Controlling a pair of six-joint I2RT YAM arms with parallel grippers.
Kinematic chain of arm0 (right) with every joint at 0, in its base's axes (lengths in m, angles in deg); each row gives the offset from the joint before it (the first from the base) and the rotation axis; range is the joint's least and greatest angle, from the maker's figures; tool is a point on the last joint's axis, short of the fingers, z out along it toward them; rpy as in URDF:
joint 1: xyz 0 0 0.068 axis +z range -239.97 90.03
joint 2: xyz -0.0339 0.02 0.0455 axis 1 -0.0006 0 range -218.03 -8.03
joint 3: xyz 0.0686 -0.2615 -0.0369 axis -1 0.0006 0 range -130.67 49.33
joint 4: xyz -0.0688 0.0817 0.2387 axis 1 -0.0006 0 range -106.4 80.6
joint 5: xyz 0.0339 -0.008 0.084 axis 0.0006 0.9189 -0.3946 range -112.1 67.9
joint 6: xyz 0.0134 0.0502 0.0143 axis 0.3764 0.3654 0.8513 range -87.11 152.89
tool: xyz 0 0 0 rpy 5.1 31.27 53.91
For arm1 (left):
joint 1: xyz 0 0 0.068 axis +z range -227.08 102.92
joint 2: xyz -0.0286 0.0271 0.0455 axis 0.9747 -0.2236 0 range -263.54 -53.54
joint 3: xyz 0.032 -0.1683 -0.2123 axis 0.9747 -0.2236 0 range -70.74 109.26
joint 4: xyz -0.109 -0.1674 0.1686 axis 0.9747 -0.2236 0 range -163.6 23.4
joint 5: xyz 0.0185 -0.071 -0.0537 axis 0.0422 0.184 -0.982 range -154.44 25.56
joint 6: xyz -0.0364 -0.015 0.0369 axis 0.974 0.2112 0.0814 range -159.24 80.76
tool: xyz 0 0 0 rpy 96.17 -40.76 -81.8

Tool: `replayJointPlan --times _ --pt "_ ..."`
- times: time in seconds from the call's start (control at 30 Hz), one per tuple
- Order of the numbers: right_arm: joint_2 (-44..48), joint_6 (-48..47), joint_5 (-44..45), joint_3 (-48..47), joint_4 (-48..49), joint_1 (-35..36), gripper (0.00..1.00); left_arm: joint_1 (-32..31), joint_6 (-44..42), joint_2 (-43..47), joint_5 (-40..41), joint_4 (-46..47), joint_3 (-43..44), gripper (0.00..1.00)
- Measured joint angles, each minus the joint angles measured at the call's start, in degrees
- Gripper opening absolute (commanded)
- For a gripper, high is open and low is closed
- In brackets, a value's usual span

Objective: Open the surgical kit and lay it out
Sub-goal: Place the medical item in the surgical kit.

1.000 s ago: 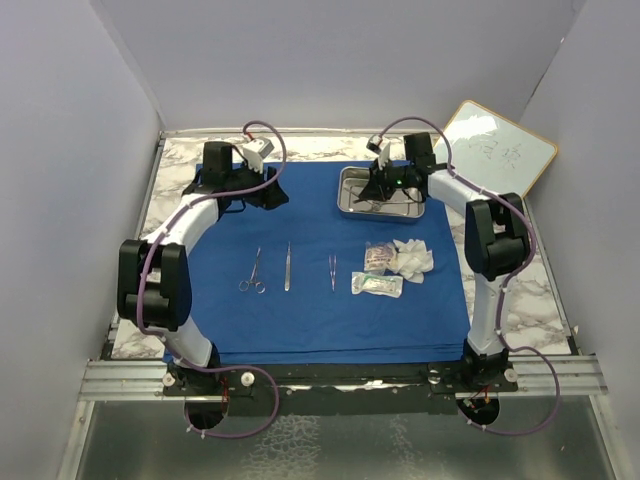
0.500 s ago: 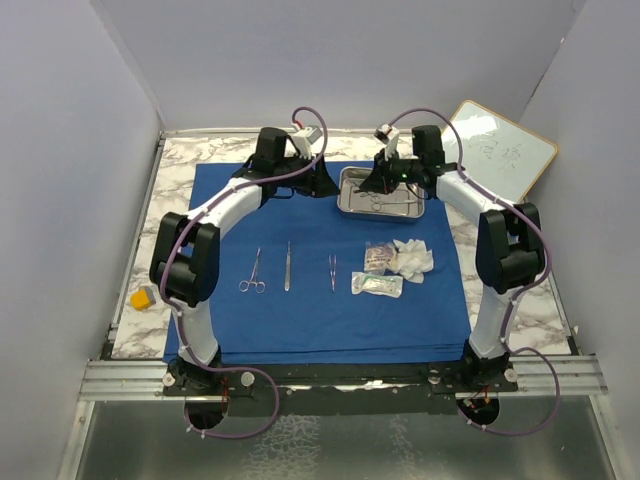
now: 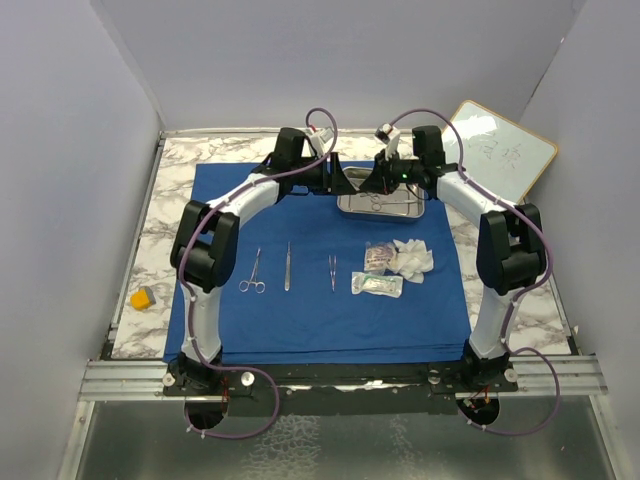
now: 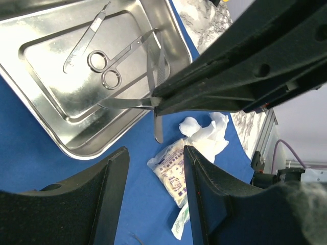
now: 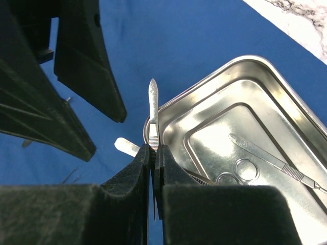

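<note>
The blue cloth [image 3: 320,300] lies spread flat, with the steel tray [image 3: 400,214] at its back right. My right gripper [image 5: 155,153] is shut on steel tweezers [image 5: 153,97], holding them above the tray's rim [image 5: 286,76]. Scissors [image 5: 240,171] and a thin steel instrument [image 5: 271,161] lie in the tray. My left gripper [image 4: 156,189] is open and empty, hovering beside the tray's left end, close to the right gripper [image 4: 158,104]. Scissors [image 3: 252,272], a scalpel and tweezers [image 3: 332,272] lie in a row on the cloth. Gauze [image 3: 412,257] and two packets [image 3: 378,257] [image 3: 377,285] lie to their right.
A wood-framed whiteboard [image 3: 497,150] leans at the back right. A small yellow-orange block [image 3: 143,298] sits on the marble left of the cloth. Grey walls close in both sides and the back.
My left arm has swung right from the cloth's back left corner to the tray's left end, uncovering the yellow block. My right gripper stays shut on the tweezers over the tray.
</note>
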Motion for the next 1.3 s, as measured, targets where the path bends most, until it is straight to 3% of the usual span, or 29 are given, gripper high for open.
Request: replayJointPlan --times 0.7,1.0,1.3 --pt "0.1 0.9 -0.5 0.3 0.0 0.0 0.01 -0.3 6.1 -7.4 -2.8 -0.2 6.7 0.22" --pt "0.1 0.8 -0.5 0.3 0.0 0.0 0.01 -0.3 6.7 -7.8 -3.7 -1.1 8.1 0.01" --pt "0.2 -0.6 2.4 0.3 0.0 0.0 0.01 -0.3 6.4 -7.8 -3.6 -2.9 8.2 0.00"
